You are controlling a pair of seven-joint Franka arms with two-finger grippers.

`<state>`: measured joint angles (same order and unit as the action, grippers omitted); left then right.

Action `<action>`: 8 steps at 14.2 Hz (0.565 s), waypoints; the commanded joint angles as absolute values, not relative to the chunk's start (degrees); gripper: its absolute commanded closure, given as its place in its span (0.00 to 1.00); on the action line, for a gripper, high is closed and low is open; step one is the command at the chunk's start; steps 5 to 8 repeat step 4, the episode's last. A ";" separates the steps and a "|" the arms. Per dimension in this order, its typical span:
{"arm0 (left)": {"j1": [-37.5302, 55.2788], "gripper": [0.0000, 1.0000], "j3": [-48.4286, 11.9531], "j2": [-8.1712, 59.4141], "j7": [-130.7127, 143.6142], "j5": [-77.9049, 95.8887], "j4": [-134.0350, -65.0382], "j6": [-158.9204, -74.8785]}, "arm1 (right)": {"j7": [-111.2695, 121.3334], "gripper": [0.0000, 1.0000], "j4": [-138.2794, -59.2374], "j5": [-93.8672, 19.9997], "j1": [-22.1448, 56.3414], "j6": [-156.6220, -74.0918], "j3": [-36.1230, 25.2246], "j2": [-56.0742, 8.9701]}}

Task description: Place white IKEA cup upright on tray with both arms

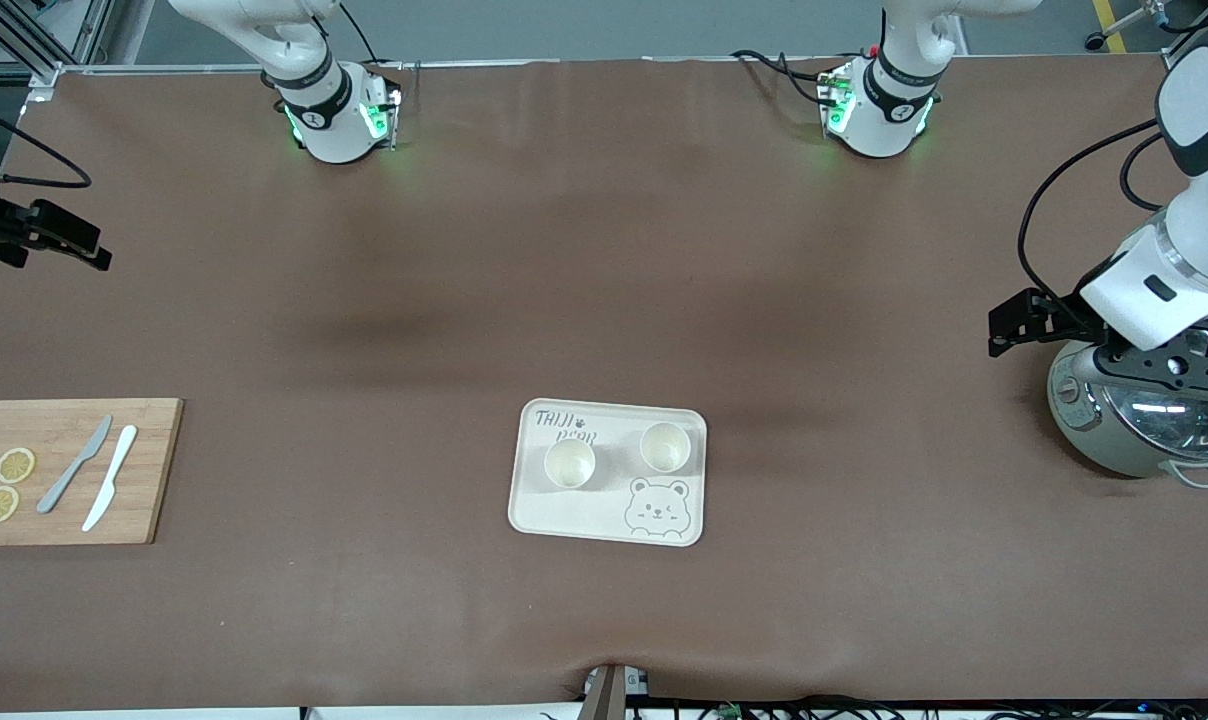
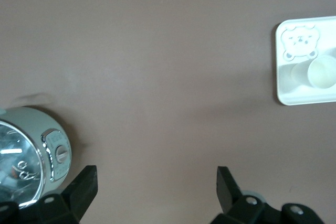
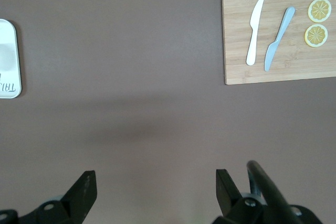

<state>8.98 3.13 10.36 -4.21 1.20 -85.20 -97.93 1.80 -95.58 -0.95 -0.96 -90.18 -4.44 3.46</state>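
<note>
From my remote station, the right gripper point(image 3: 152, 187) hangs with fingers spread over bare brown desk point(image 1: 364, 300) at its own end, beside the cutting board point(image 1: 64, 470). Mid-desk sits the cream tray point(image 1: 574, 515) lettered "TAIJI BEAR", two white cups point(image 1: 569, 464) upright on it. The left gripper point(image 2: 156, 184), fingers apart, hovers over a rice cooker point(image 1: 1114, 425).

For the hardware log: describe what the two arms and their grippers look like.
Both arms are glossy white with black joint bands, green lights at their bases and black cables. The left arm carries a black bracket. The left gripper and right gripper each have two matte-black wedge-shaped fingers.
</note>
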 commanded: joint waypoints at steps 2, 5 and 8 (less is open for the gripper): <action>9.23 0.00 3.16 10.28 -4.57 -0.53 -84.99 -96.24 | 2.29 0.00 -97.03 -0.62 -1.41 -90.97 -3.96 4.57; 9.23 0.00 3.16 10.28 -4.57 -0.53 -84.99 -96.24 | 2.29 0.00 -96.94 -0.62 -1.41 -90.97 -3.96 4.57; 9.23 0.00 3.16 10.28 -4.57 -0.53 -84.99 -96.24 | 2.29 0.00 -96.94 -0.62 -1.41 -90.97 -3.96 4.57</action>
